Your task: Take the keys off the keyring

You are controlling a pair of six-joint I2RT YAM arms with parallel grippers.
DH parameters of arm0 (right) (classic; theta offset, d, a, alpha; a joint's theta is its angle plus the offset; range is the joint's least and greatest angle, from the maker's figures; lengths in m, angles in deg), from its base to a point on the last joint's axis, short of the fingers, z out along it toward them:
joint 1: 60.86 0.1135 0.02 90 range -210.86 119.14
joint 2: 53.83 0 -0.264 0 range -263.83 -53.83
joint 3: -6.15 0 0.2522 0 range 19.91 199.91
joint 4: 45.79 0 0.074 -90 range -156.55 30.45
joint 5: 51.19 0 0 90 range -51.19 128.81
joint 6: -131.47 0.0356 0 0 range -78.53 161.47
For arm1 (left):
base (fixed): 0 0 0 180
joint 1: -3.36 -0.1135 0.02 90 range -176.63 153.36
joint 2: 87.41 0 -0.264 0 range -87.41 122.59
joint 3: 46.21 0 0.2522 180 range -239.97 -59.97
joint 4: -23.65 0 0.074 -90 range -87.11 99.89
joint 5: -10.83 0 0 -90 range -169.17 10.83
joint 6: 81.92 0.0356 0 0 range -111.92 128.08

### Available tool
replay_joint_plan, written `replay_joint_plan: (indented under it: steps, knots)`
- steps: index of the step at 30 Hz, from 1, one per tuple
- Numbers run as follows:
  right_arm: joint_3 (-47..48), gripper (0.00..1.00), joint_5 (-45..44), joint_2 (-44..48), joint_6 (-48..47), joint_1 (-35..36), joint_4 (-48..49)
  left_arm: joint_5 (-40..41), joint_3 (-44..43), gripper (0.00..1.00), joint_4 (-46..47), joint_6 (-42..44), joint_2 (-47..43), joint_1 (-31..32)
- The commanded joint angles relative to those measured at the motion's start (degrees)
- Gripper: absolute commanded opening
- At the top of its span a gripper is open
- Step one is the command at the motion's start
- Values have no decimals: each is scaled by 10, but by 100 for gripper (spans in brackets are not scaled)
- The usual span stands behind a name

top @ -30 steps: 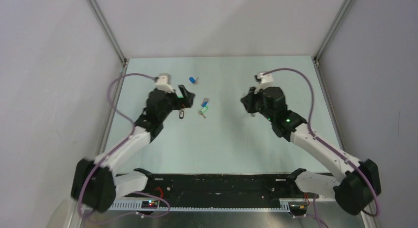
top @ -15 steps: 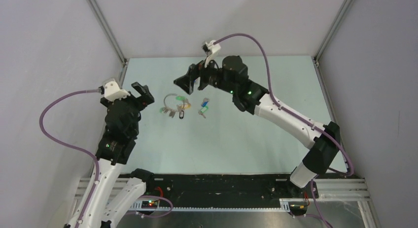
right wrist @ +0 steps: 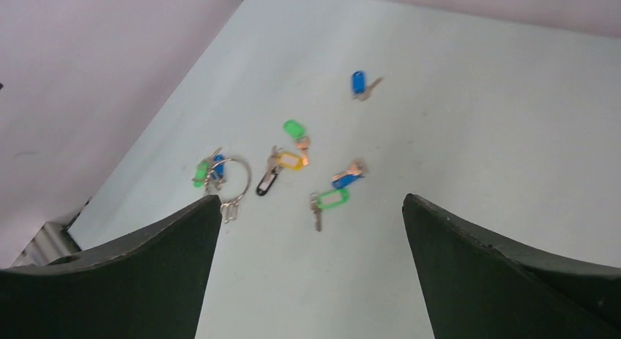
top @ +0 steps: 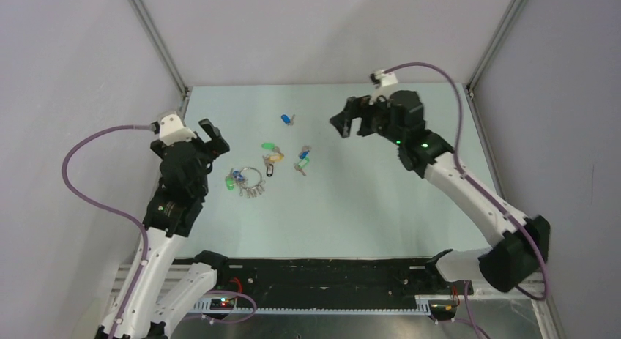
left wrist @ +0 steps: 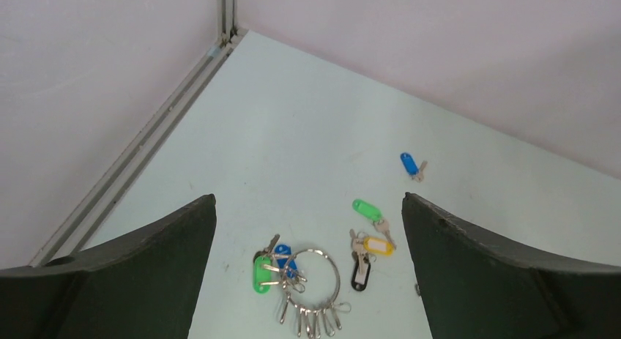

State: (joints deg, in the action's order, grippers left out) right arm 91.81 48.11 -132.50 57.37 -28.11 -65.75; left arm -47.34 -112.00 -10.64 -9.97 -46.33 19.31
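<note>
Keyring, a thin round silver wire split ring [left wrist: 339,277], lies flat on the pale green surface [top: 351,207] just in front of the left gripper [top: 212,136]. The right gripper [top: 348,125] hangs well apart toward the far side. Both sets of jaws are spread wide and hold nothing. The small silver metal keys [left wrist: 313,318], some with green or blue plastic caps, bunch along the ring's near and left arc. Several loose capped keys, including a yellow-capped key with a dark tag [left wrist: 373,245], lie beside it. The assembly is probably light, rigid and prone to sliding; the coils should spring shut. Pinch the bare far arc with one set of jaws, and a key's capped head with the other.
</note>
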Motion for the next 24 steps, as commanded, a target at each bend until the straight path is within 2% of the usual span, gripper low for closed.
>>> replay_joint_plan:
  steps: [1,5,15,24]
  knots:
    - [-5,99,9,101,-52,-79,-11,34,-65,100,17,3,-6,-3]
    - [-5,100,-2,159,-33,-136,-8,35,-97,100,27,15,-15,-4]
    - [-5,99,-64,218,-66,-154,-1,10,-110,100,46,19,-17,-4]
    - [-5,99,-80,222,-75,-155,-20,13,-100,100,55,17,-19,-4]
